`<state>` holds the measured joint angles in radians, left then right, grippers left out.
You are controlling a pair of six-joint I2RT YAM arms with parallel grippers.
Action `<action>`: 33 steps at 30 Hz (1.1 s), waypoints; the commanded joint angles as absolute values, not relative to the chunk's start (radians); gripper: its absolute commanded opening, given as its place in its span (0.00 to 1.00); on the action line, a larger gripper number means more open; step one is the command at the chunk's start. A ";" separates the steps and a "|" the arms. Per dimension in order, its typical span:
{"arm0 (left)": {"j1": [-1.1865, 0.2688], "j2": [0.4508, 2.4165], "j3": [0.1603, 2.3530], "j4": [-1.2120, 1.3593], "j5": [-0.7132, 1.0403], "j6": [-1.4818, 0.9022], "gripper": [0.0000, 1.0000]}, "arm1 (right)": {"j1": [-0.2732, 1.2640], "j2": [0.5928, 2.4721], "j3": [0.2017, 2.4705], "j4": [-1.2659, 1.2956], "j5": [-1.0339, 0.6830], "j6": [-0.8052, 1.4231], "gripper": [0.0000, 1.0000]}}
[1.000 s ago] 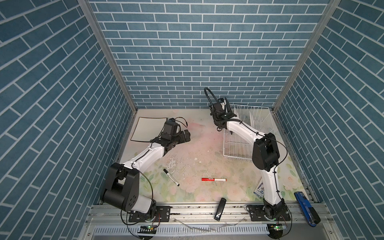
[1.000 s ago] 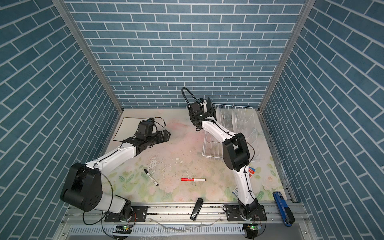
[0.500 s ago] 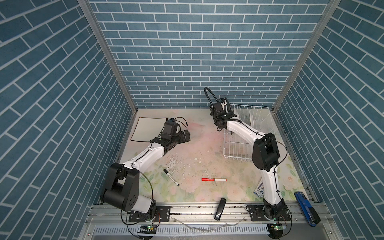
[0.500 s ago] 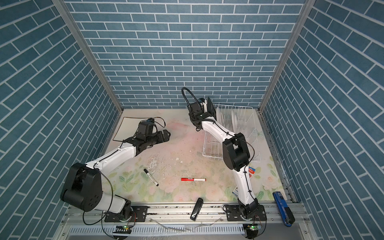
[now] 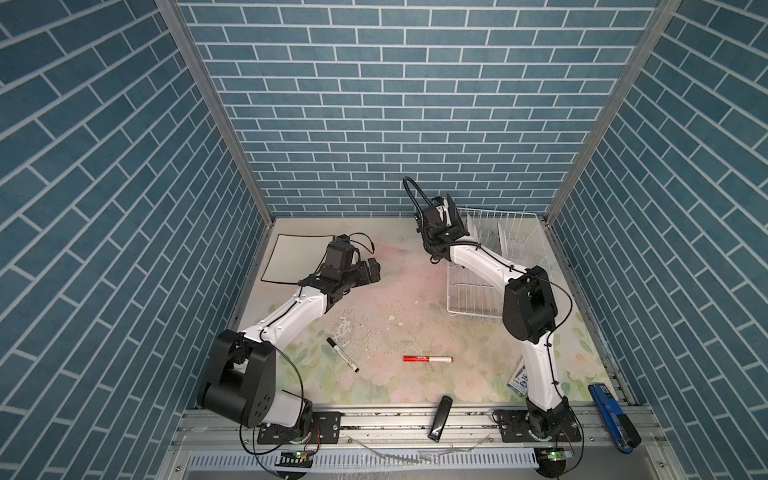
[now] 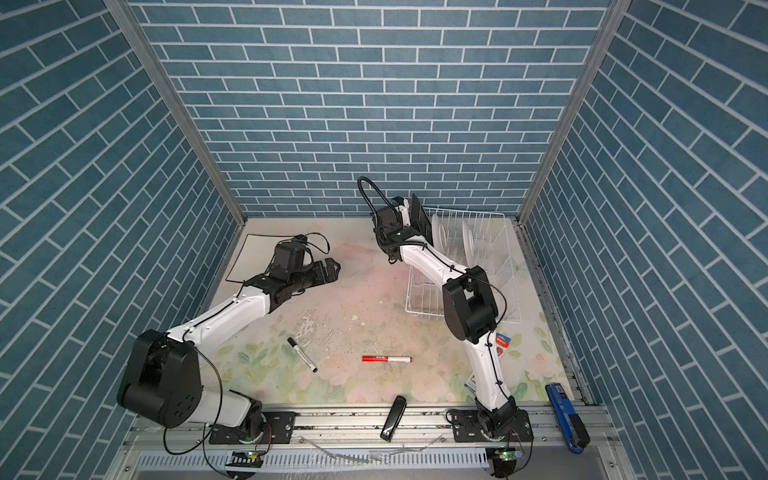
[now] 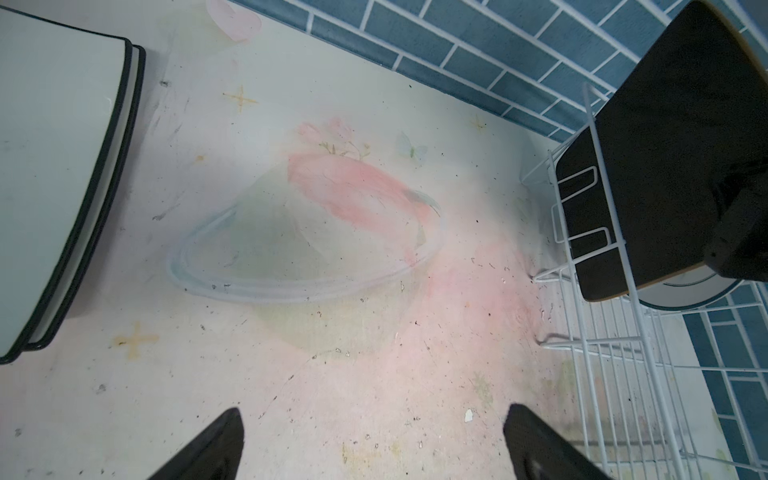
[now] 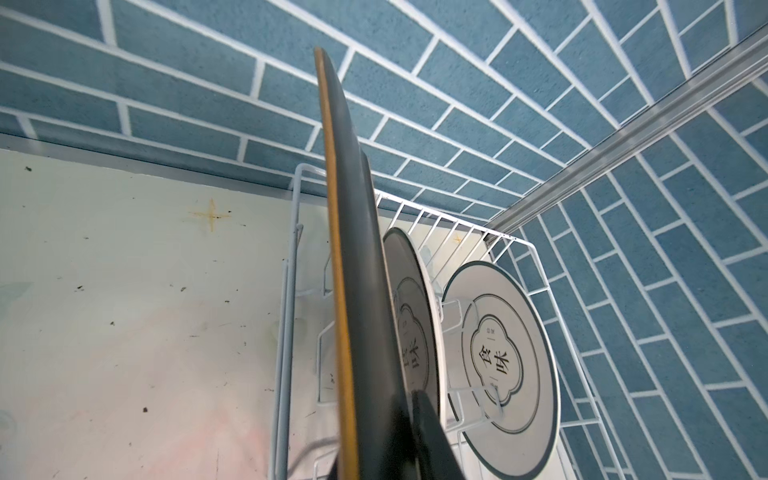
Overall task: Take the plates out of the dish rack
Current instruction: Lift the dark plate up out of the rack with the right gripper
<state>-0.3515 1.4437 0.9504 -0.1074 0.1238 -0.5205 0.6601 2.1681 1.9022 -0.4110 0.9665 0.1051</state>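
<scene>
Right fingers (image 8: 432, 438) pinch the square black plate (image 8: 357, 291) on edge at the dish rack (image 5: 471, 291); left fingers (image 7: 208, 449) spread wide above the counter (image 7: 291, 374).

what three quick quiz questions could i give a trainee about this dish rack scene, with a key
1. Count: how many round white plates stand in the dish rack?
2. Pick one: the right pincer is shut on A) a round white plate, B) the black plate, C) nothing.
3. True or false: the left pincer holds a plate.
Key: 1 two; 2 B; 3 false, it is open and empty.
</scene>
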 commanded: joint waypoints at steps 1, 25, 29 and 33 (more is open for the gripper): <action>-0.354 1.420 0.934 -0.120 0.112 -0.515 1.00 | 0.681 2.122 1.900 -0.283 1.049 0.003 0.00; -0.354 1.403 0.920 -0.119 0.111 -0.517 1.00 | 0.713 2.046 1.862 -0.154 1.111 -0.096 0.00; -0.354 1.399 0.916 -0.119 0.110 -0.515 1.00 | 0.718 2.038 1.859 -0.135 1.117 -0.114 0.00; -0.354 1.394 0.912 -0.118 0.109 -0.515 1.00 | 0.723 2.033 1.858 -0.112 1.125 -0.137 0.00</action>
